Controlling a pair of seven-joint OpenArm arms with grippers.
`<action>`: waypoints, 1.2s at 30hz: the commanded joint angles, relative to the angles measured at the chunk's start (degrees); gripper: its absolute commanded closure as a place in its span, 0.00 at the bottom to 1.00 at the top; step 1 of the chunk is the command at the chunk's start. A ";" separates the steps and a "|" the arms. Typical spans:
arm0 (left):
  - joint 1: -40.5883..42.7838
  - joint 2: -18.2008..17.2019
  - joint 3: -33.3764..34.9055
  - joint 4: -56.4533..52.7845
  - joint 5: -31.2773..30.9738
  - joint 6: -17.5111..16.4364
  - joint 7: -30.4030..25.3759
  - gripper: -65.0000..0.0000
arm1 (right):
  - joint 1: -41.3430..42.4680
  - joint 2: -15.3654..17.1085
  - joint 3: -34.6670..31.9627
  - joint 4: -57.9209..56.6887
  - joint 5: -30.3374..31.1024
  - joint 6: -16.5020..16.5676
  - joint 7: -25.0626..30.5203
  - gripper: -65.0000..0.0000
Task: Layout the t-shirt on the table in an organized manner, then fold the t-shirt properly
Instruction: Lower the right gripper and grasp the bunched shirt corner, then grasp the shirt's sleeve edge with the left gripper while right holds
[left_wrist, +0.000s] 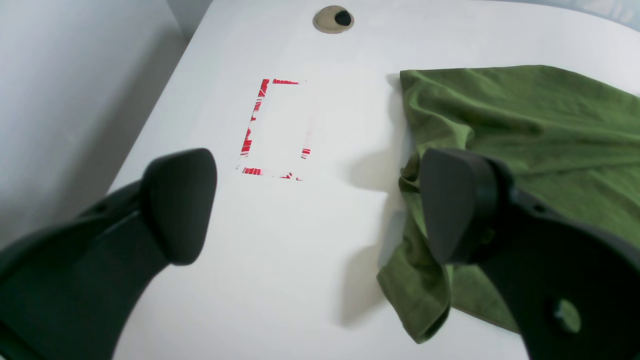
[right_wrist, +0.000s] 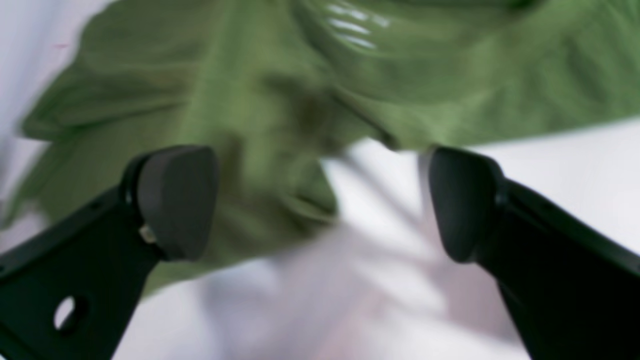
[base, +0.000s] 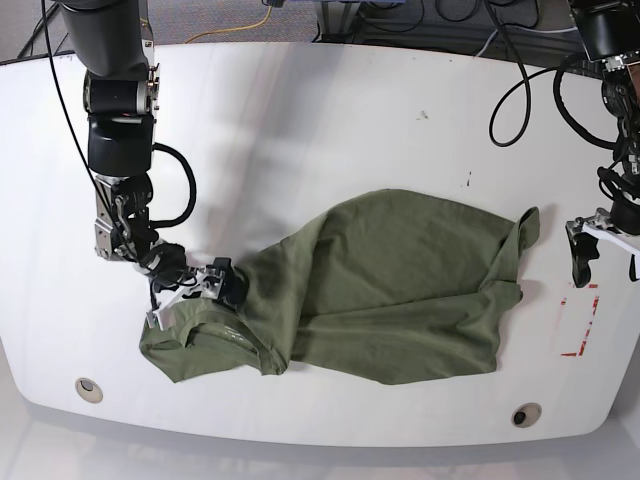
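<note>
The olive-green t-shirt (base: 400, 290) lies spread and wrinkled across the middle of the white table (base: 300, 120), with a bunched part at its lower left end (base: 200, 345). My right gripper (base: 195, 293) hangs open over that bunched end. In the right wrist view the t-shirt (right_wrist: 225, 100) is blurred beyond the gripper (right_wrist: 322, 202), and nothing sits between the fingers. My left gripper (base: 605, 260) is open just off the shirt's right edge. In the left wrist view one finger (left_wrist: 460, 205) overlaps the t-shirt (left_wrist: 525, 125) while the gripper (left_wrist: 320, 207) spans bare table.
A red dashed rectangle (left_wrist: 277, 130) marks the table beside the shirt's right edge. Round grommet holes (base: 88, 388) (base: 525, 414) sit near the front edge. Cables (base: 500, 60) trail behind the table. The table edge (left_wrist: 150, 125) drops off close to the left gripper.
</note>
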 joint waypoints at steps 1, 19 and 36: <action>-0.93 -1.22 -0.47 1.15 -0.34 -0.02 -1.40 0.05 | 1.69 -0.95 0.22 0.21 -1.26 0.76 2.00 0.00; -0.67 -1.22 0.67 1.15 -0.34 -1.07 -1.40 0.04 | 1.51 -4.38 0.13 0.21 -3.81 0.94 1.83 0.01; -2.51 -1.30 7.88 0.79 7.83 -7.05 -1.31 0.04 | 0.63 -5.17 0.04 0.21 -3.90 1.20 1.83 0.27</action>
